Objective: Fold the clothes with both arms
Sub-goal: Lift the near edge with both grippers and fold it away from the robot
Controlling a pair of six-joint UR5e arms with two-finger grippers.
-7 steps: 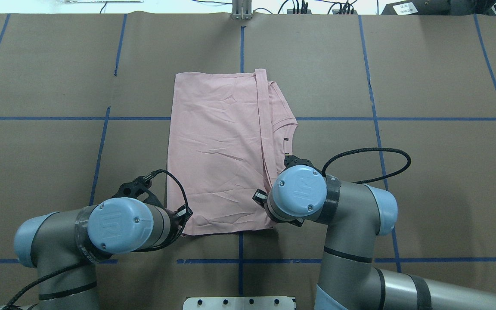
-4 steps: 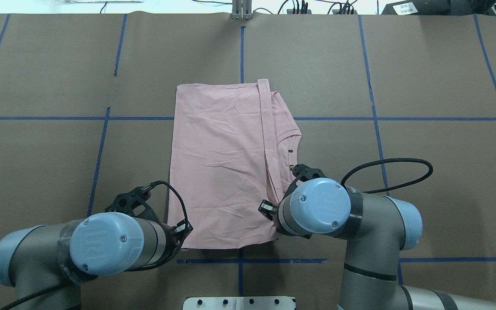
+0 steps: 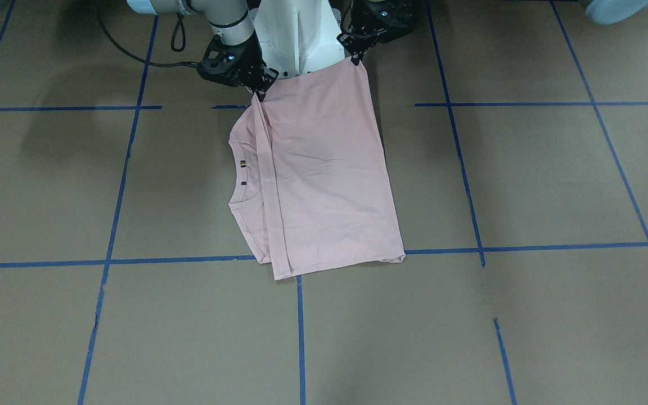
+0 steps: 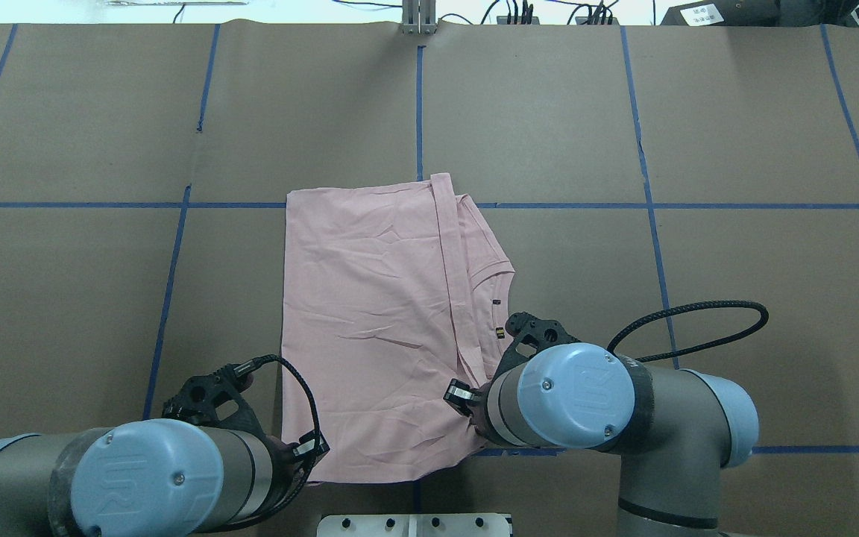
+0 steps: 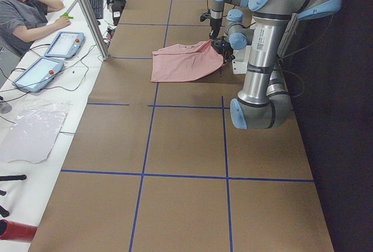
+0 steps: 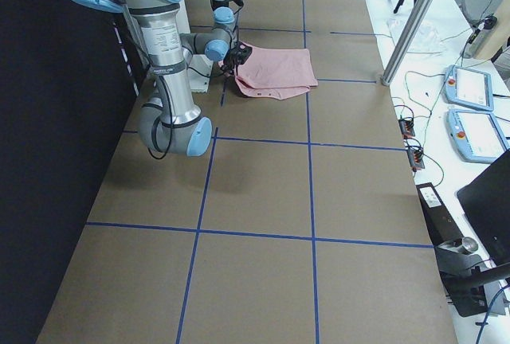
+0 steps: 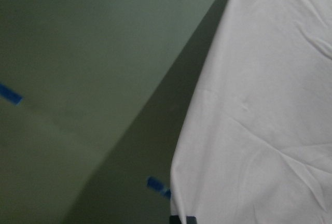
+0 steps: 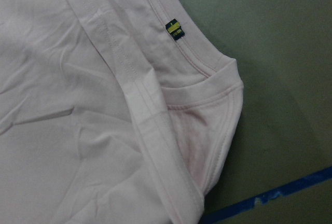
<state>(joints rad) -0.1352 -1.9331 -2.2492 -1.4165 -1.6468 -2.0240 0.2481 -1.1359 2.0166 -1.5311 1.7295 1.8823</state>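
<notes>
The left gripper is pinched closed on one near corner of the pink T-shirt, lifting it slightly off the brown table. The T-shirt lies folded in the middle, its far edge flat. The right gripper is clamped on the other near corner, beside the neckline.

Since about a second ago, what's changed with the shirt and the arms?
Both arms drew back toward the robot's base, dragging the folded pale pink T-shirt over the brown paper-covered table. Its far edge now lies close to the blue cross tape line. Unchanged: the left tool and right tool stay shut on the shirt's near corners, and the fold is the same.
</notes>
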